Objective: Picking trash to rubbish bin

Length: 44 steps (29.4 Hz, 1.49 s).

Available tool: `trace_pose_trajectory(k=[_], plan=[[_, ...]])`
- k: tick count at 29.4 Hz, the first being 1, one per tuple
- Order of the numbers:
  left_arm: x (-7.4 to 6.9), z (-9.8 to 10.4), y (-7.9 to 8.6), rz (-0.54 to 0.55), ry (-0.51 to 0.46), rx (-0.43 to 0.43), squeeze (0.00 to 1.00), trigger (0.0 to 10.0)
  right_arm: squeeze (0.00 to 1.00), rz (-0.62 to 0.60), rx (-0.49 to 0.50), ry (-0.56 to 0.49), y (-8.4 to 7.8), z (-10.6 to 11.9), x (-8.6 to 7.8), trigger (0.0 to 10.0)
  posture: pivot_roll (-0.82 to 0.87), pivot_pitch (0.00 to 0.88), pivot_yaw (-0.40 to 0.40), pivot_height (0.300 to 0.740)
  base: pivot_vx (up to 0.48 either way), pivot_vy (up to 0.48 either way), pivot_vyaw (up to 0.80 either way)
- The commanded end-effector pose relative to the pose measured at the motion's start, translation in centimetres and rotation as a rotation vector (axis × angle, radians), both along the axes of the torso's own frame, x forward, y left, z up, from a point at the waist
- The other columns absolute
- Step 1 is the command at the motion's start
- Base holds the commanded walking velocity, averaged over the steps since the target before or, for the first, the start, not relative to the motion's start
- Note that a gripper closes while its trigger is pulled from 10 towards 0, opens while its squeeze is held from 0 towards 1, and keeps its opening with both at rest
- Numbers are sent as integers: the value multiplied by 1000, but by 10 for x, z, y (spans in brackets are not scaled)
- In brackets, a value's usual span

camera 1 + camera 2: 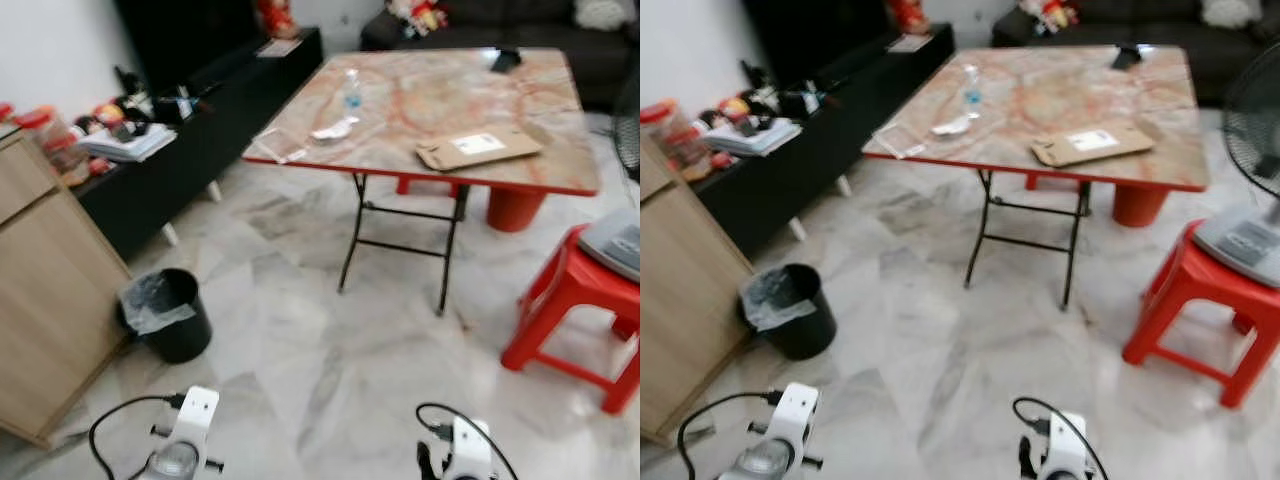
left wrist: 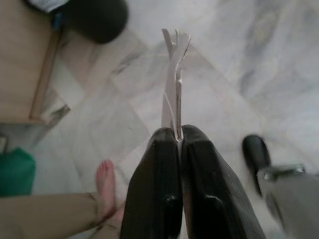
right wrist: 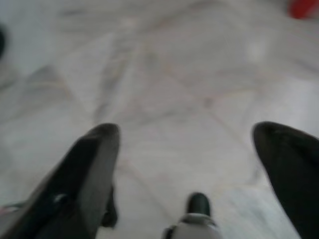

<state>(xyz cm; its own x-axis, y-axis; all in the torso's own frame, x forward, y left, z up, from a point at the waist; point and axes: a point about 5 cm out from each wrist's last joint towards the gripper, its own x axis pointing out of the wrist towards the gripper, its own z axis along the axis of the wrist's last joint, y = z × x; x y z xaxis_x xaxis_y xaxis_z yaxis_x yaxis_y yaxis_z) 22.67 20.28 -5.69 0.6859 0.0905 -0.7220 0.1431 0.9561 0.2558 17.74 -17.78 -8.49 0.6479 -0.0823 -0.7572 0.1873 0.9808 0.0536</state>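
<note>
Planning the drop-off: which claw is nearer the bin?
Left. The left claw, shut on a thin scrap, is low on the bin's side, with the bin just ahead of it. The right claw hangs open further right, over bare floor.

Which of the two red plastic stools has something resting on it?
The near red plastic stool right of the folding table carries a grey fan base; the far red stool stands under the table, bearing nothing visible.

- Pale marble-tile floor (image 1: 330,370), glossy.
- Folding table (image 1: 440,110) with a marbled top, red edge.
- Red plastic stool (image 1: 570,300) to the right.
- Long black cabinet (image 1: 190,140) by the white wall (image 1: 50,50).
- Wooden cupboard (image 1: 40,290), left.
- Possibly a dark sofa (image 1: 470,25) behind.
</note>
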Motion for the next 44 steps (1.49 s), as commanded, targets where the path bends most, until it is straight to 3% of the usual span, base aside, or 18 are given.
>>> trace_pose_trajectory(k=[1, 9, 17, 44], plan=[[-7, -4, 4, -2, 35, 18, 0, 10000, 0, 13, 16, 4, 8, -1, 0, 10000, -102, 0, 101, 740, 0, 0, 794], [-6, -4, 3, 2, 31, 15, 0, 10000, 0, 17, 14, -6, 7, 1, 4, 10000, -89, 0, 89, 740, 0, 0, 770], [-4, -2, 5, 23, 10, 23, 0, 10000, 0, 5, 24, -13, 7, 2, 6, 10000, -82, 0, 83, 740, 0, 0, 0], [0, 2, 7, 63, -31, 30, 0, 10000, 0, 19, 16, -42, 7, 6, 14, 10000, -69, 0, 72, 740, 328, 0, 161]])
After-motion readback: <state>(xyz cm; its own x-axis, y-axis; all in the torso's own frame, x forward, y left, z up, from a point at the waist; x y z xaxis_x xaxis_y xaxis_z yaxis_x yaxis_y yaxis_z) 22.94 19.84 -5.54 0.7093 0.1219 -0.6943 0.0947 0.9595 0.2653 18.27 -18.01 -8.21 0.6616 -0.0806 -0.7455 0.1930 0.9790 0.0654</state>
